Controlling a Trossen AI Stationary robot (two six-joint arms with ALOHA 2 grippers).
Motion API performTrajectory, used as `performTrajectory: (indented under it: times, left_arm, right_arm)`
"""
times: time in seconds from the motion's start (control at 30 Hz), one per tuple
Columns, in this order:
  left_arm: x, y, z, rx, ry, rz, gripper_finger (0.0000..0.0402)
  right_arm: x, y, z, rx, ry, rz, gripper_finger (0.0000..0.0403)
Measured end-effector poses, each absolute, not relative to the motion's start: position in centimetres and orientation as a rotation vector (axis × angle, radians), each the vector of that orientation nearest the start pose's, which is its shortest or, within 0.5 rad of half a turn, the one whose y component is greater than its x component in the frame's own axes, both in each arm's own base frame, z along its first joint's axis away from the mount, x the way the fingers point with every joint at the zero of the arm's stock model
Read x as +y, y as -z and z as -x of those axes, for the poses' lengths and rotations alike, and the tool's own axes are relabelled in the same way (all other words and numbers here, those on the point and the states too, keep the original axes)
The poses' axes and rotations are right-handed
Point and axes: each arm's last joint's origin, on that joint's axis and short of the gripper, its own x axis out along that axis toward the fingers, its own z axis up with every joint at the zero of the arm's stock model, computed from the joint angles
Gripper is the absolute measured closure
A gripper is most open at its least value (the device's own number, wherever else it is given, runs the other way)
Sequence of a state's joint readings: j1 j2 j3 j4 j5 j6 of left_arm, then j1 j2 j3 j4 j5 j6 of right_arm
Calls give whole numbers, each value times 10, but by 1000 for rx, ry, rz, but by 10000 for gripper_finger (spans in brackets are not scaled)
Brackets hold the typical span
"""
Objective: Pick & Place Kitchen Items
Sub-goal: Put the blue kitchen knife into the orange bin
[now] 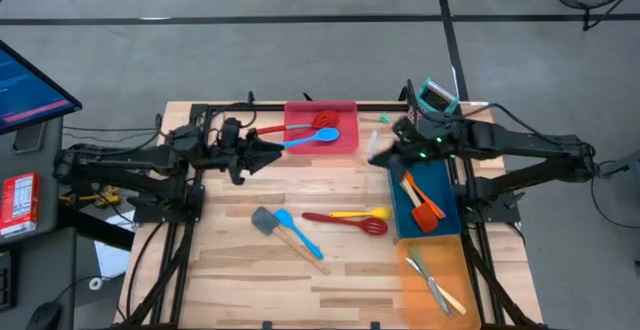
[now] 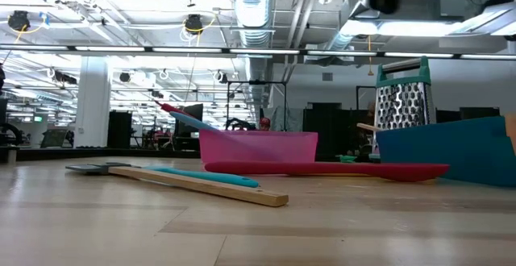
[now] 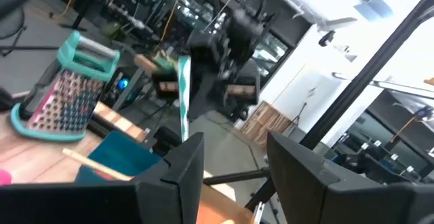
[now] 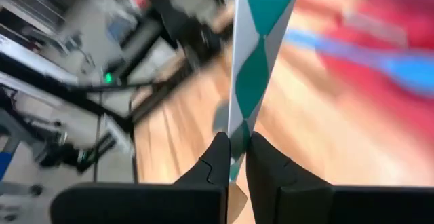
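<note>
Claw work first: the right claw (image 4: 232, 157) is clamped on the end of a slim utensil with a teal-and-white diamond pattern (image 4: 254, 61), its two fingers pressed nearly together around it. In the high view this right claw (image 1: 378, 153) sits at the far side of the bench, between the red tray (image 1: 321, 127) and the blue tray (image 1: 425, 198), just beside the teal-topped grater (image 1: 436, 97). The left claw (image 3: 234, 166) has its fingers apart with nothing between them; in the high view it (image 1: 278, 152) hovers just beside the red tray's near-left corner.

Inside the red tray lie a blue spoon (image 1: 312, 138) and a red slotted utensil (image 1: 300, 124). The blue tray holds orange and wood-handled spatulas (image 1: 424, 208), and the orange tray (image 1: 437, 277) holds cutlery (image 1: 432, 282). On the bare bench (image 1: 220, 260) rest a grey spatula with a wooden handle (image 1: 287, 234), a blue utensil (image 1: 299, 234) alongside it, a red slotted spoon (image 1: 349, 221) and a yellow utensil (image 1: 362, 213).
</note>
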State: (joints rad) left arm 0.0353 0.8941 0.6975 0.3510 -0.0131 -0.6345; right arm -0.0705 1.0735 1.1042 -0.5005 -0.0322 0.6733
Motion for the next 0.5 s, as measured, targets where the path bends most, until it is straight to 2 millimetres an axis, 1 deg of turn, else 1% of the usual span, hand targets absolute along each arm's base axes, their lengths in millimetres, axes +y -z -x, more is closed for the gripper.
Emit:
performTrajectory:
  times: [0.07, 0.2, 0.33, 0.5]
  left_arm:
    - [8, -338, -198, -186, -6, 630, 256]
    - [8, -340, -191, -180, -40, 610, 256]
    - [9, -340, -188, -174, -62, 608, 256]
    - [10, -339, -187, -167, -66, 607, 256]
  right_arm:
    - [-8, -357, -209, 521, 199, -748, 380]
    - [8, -352, -188, 660, 214, -851, 378]
    - [28, -345, -176, 802, 210, -914, 377]
    - [58, -339, -167, 944, 189, -991, 377]
